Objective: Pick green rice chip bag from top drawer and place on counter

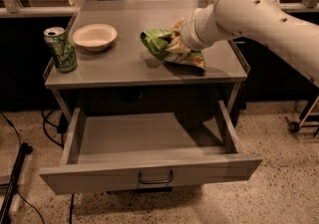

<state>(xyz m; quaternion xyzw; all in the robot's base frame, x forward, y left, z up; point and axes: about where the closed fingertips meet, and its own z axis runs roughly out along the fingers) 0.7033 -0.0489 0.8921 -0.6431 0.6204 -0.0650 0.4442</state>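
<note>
The green rice chip bag (pixel 155 42) lies crumpled on the right half of the counter (pixel 119 66), its lower end resting on the surface. My gripper (pixel 175 40) reaches in from the right on the white arm and is opening at the bag's middle, with tan fingers (pixel 177 49) showing around it. The top drawer (pixel 149 141) under the counter is pulled fully open and nothing shows inside it. Its dark pull handle (pixel 155 178) sits at the centre of the front panel.
A green-patterned drink can (pixel 60 49) stands at the counter's left edge, with a white bowl (pixel 94 36) just right of it. The open drawer juts out toward the front. Black cables (pixel 15 168) lie on the floor at left.
</note>
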